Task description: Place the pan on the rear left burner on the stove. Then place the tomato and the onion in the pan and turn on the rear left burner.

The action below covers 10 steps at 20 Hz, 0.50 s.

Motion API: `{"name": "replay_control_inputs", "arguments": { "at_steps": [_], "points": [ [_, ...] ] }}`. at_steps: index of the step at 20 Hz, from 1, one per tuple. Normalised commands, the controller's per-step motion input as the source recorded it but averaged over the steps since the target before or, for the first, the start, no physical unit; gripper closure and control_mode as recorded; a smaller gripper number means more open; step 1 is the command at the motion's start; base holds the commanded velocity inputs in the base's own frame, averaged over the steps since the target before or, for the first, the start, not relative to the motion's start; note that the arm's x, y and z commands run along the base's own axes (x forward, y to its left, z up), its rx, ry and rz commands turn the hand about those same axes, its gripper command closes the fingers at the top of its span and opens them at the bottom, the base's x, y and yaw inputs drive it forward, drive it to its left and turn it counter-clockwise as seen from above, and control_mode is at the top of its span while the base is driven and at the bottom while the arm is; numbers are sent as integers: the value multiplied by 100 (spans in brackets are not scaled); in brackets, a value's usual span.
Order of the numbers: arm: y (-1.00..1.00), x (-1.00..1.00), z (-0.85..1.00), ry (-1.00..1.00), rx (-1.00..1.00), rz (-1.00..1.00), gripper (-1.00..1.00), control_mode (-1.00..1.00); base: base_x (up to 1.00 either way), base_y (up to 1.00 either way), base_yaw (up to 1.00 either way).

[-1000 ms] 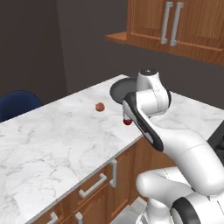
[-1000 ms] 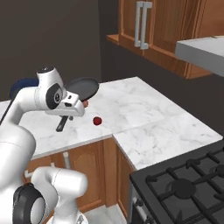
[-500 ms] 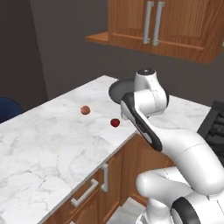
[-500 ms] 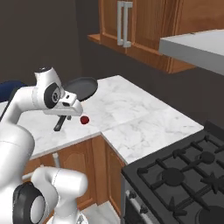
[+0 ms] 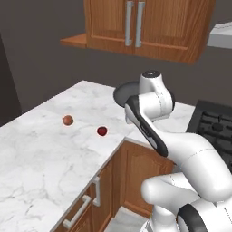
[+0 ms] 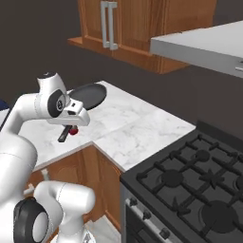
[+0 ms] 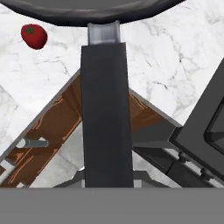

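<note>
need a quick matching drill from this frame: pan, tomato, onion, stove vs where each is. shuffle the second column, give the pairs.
1. pan
2. tomato
3. onion
4. stove

a. on the marble counter, farthest from the arm
b. right of the counter, burners bare
c. held up by its handle in the gripper
d. on the counter near the front edge

Pairs: 1-c, 2-d, 3-a, 4-b

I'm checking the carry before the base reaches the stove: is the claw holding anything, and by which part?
Yes. The claw is shut on the pan, gripping it partway along its dark handle, with the pan lifted above the counter.
</note>
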Motion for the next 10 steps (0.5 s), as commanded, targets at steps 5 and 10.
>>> {"name": "replay_control_inputs", "arguments": {
  "at_steps": [5,10],
  "points": [
    [0,0,0,0,0,0,100,100,26,16,-27],
    [0,0,0,0,0,0,100,100,19,17,-24]
  ]
}}
